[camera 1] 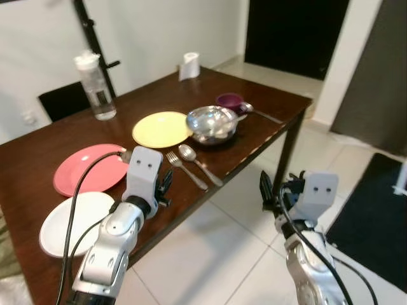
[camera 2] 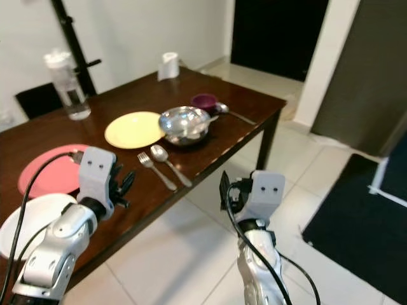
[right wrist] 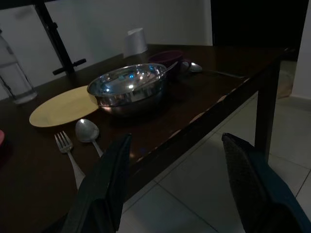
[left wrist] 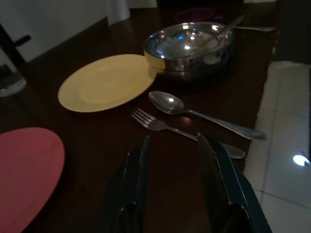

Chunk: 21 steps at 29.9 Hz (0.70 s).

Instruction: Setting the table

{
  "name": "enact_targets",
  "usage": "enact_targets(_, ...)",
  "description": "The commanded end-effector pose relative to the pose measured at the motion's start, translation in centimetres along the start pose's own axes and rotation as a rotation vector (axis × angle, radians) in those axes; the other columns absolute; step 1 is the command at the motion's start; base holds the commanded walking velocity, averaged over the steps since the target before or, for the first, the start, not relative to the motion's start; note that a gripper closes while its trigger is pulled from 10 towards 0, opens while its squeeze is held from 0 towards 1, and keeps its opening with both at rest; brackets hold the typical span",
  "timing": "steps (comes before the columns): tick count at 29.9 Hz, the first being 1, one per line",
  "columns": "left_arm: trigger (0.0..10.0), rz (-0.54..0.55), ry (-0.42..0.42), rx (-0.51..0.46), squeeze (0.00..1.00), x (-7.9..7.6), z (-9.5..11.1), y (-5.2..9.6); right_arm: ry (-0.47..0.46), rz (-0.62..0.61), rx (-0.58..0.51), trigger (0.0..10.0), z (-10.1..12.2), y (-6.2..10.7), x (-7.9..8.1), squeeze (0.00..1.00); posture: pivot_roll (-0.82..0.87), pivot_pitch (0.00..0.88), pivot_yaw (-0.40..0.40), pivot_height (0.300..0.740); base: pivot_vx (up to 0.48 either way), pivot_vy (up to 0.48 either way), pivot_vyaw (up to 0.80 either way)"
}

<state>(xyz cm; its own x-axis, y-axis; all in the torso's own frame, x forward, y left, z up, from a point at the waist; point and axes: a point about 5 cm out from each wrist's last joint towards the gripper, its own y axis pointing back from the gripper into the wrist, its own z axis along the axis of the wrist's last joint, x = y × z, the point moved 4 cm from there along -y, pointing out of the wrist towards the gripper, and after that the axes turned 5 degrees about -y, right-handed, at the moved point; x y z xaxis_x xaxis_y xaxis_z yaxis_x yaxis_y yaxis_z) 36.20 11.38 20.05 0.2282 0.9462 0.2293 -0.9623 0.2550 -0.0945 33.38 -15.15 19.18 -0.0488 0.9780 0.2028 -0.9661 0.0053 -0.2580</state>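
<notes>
On the dark wooden table [camera 1: 270, 114] lie a fork [camera 1: 186, 169] and a spoon [camera 1: 198, 163] side by side near the front edge. Behind them are a yellow plate [camera 1: 161, 129] and a steel bowl [camera 1: 212, 124]. A pink plate [camera 1: 86, 168] and a white plate [camera 1: 67, 223] lie further left. My left gripper [left wrist: 174, 140] hovers open and empty over the table, just short of the fork [left wrist: 165, 126]. My right gripper [right wrist: 177, 141] is open and empty, held off the table's front edge above the tiled floor.
A purple cup [camera 1: 229, 100] with a second spoon [camera 1: 257, 112] beside it sits behind the bowl. A water bottle [camera 1: 96, 86] and a white paper roll [camera 1: 189, 66] stand at the far side. A black chair [camera 1: 63, 98] is behind the table, a dark mat [camera 1: 375, 222] on the right.
</notes>
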Motion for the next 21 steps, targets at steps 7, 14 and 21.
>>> enact_targets(7,10.0,0.007,-0.015,0.023,0.0,0.2,-0.5,0.1,-0.003,-0.01,0.012,10.0,-0.3,0.1,-0.2,0.0,0.08,0.064,0.134,0.74,0.0,0.0,0.79)
enact_targets(14,10.0,0.008,-0.032,0.012,0.0,0.3,-0.3,0.1,-0.003,-0.005,0.011,10.0,-0.3,0.1,-0.1,0.0,0.08,0.061,0.134,0.74,0.0,0.0,0.8)
enact_targets(21,10.0,0.012,-0.119,-0.055,0.0,2.6,2.4,-0.7,-0.002,-0.005,0.008,10.0,-0.2,0.1,-0.1,0.0,0.08,0.057,0.136,0.74,0.0,0.0,0.8)
